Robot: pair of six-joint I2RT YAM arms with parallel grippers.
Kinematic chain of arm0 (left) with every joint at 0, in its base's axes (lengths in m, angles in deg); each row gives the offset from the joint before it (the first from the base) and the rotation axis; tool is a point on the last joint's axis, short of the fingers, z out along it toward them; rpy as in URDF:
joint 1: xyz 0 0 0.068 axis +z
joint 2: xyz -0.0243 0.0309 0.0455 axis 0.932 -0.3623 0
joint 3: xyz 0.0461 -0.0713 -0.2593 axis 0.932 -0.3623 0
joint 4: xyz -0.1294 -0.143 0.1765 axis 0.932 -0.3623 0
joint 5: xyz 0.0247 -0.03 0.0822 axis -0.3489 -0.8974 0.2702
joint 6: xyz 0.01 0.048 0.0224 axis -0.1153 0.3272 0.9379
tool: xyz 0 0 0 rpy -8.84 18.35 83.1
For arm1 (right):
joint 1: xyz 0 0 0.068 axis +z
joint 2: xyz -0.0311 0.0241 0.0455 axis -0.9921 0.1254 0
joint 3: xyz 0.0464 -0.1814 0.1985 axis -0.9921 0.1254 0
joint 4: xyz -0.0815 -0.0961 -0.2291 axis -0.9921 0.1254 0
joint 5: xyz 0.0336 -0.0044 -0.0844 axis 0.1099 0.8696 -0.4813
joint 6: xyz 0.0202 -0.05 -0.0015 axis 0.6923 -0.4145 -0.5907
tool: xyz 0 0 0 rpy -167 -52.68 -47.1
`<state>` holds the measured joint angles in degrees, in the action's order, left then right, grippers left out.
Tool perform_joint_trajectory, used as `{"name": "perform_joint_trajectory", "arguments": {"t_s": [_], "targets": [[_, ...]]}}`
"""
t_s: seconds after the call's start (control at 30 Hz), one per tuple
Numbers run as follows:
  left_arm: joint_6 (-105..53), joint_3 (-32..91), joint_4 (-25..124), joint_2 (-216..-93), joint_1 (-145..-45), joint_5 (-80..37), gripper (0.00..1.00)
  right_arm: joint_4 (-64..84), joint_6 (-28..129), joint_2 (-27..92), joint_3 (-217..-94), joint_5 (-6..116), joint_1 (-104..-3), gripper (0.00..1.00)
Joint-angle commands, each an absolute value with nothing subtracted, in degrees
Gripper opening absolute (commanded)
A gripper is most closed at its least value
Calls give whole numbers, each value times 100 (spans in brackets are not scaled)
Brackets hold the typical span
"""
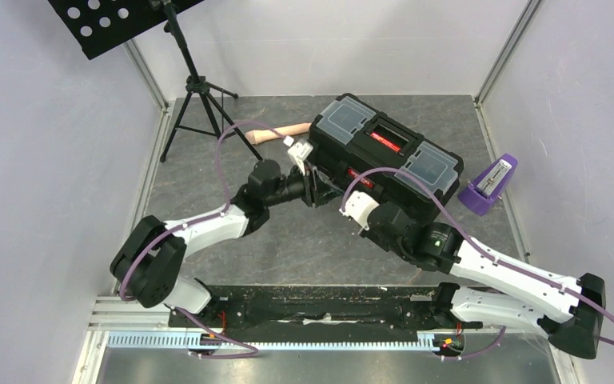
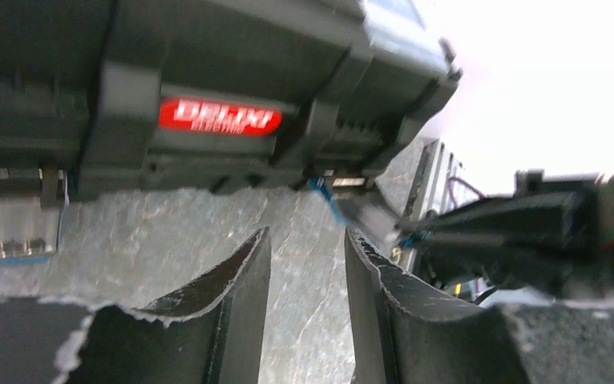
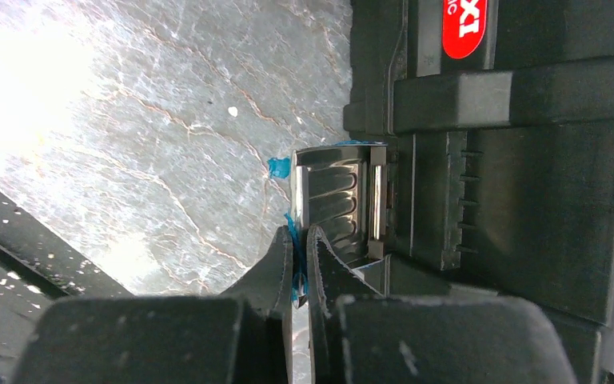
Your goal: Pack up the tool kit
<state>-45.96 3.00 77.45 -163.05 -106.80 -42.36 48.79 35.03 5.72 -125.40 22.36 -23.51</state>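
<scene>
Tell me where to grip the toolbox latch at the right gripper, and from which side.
Take the latch by the blue tab on its lower edge, coming low from the front. Its ribbed face looks swung out from the toolbox, so probably that edge offers a pinch; the right gripper is shut there.

toolbox: blurred, left wrist | music stand: cut off, top edge

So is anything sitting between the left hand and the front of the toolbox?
Nothing visible. Only bare table lies between the open left hand and the toolbox front. The right hand is off to one side, shut on a blue tab at the latch.
</scene>
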Motion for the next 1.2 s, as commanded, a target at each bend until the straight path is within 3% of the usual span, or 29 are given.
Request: {"name": "perform_joint_trajectory", "arguments": {"t_s": [0.0, 0.5, 0.93, 1.07, 1.17], "targets": [[-4191, -625, 9349, -16383, -10900, -3889, 45, 4739, 3468, 283, -12839, 2619, -2884, 0], [-3870, 488, 9465, -17655, -11853, -4135, 40, 4566, 3483, 143, -12709, 2908, -3600, 0], [-4428, 1086, 9848, -18194, -11982, -4259, 40, 4471, 3647, -96, -12619, 1631, -3621, 4], [-4447, 1200, 9767, -18250, -11999, -4218, 40, 4470, 3754, -111, -12559, 1267, -3623, 10], [-4427, 1306, 9574, -18290, -12000, -4199, 40, 4478, 3826, -138, -12554, 1018, -3621, 23]]}}
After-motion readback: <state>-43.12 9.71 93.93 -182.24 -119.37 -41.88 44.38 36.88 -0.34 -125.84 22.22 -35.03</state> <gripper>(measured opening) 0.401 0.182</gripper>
